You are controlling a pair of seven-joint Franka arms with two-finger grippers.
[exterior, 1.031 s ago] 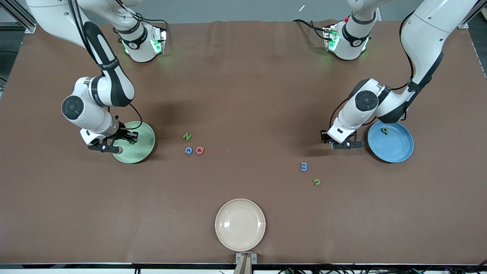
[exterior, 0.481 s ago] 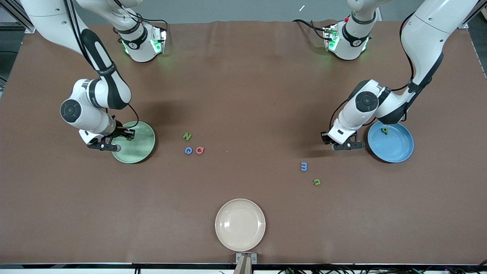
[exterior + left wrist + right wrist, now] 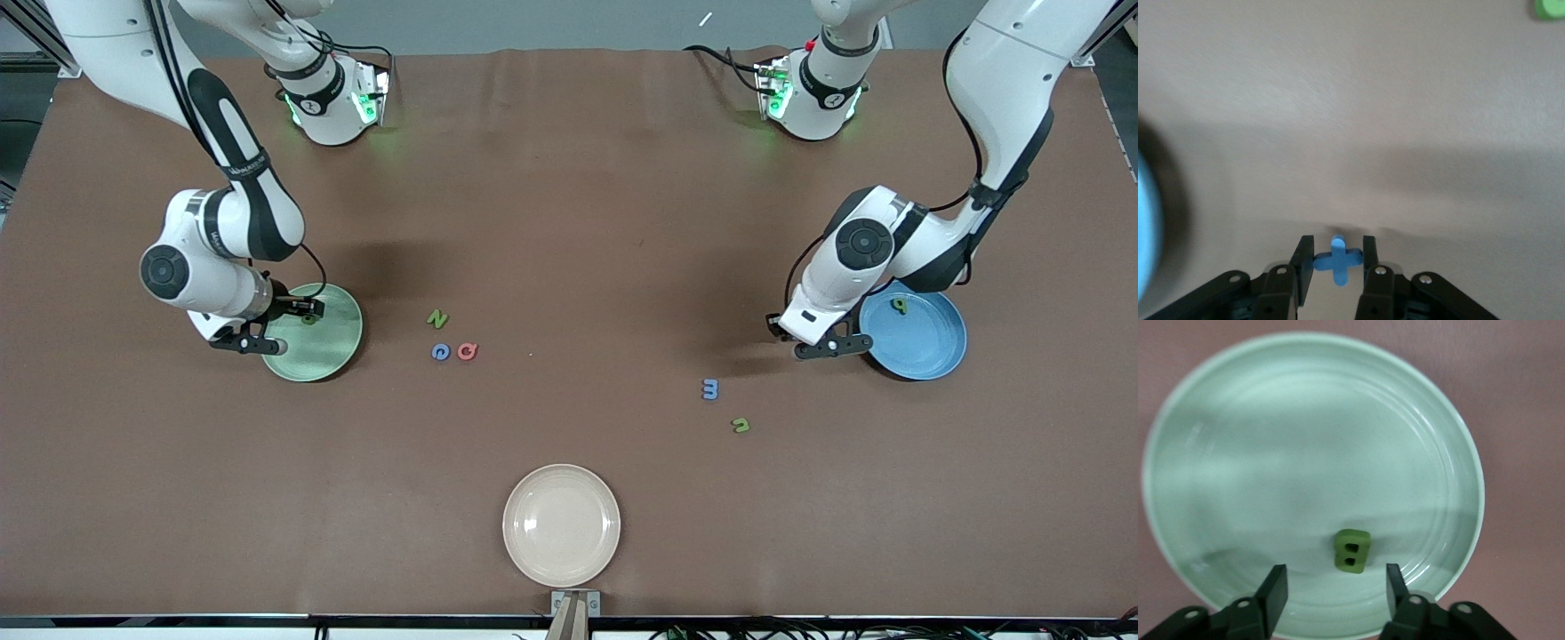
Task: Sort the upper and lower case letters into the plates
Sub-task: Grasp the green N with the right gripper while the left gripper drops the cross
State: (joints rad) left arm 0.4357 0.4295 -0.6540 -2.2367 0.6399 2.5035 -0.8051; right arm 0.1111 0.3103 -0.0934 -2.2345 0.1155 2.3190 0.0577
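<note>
Since the picture one second ago, the left gripper (image 3: 822, 345) is being carried a little way toward the blue plate (image 3: 942, 360), and the right gripper (image 3: 289, 329) is being pulled back a little over the green plate (image 3: 333, 360).

The blue t (image 3: 1337, 259) is being held between the two fingers of the left gripper, which are closed onto its sides. It is shaped like a small cross. The left gripper is being held low over the brown table (image 3: 569, 222), just beside the blue plate's rim. In the front view, the blue plate is lying at about 3 o'clock from this gripper. So the coming move is probably a short carry that way, over the rim. The green p (image 3: 900, 306) is already lying in the blue plate.

The right gripper's fingers are being held wide apart with nothing between them. The green B (image 3: 1352, 551) is lying flat in the green plate, just past the fingertips.

The other letters are lying on the table. The green N (image 3: 436, 318), blue G (image 3: 440, 352) and red G (image 3: 468, 351) are closer to the right arm. The blue m (image 3: 709, 388) and green n (image 3: 741, 426) are at about 7 o'clock from the left gripper, so the left arm is the closer one for them. The beige plate (image 3: 561, 524) is not being used.
</note>
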